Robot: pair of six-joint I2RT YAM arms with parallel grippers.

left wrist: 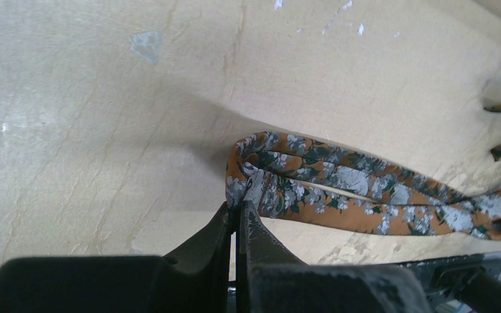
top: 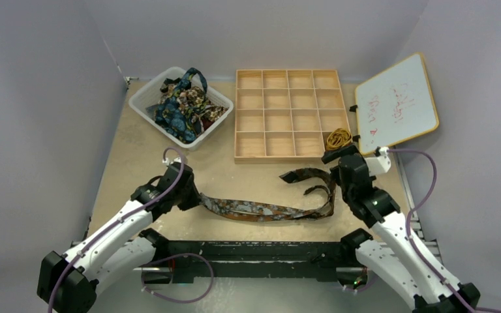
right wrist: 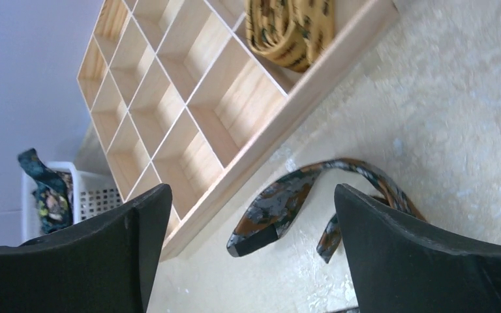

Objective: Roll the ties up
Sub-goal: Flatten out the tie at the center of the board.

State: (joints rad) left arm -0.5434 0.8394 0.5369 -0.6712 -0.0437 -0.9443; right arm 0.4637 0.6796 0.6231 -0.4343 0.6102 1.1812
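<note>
Pinching the folded end of the brown-orange tie point(left wrist: 339, 195) in the fully closed left pincer point(left wrist: 238, 210). Trailing from there across the table point(top: 137, 150) to the right pincer point(right wrist: 251, 192). Standing wide open on that side, gripping nothing, hovering near the tie's loose ends. Housing a rolled yellow tie point(right wrist: 290, 26) in the wooden tray point(right wrist: 189, 104) just beyond. Bearing red scrawl on the whiteboard point(top: 398, 104), not readable.

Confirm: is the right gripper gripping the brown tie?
No, the right gripper stands wide open above the brown tie, whose ends lie free on the table.
</note>
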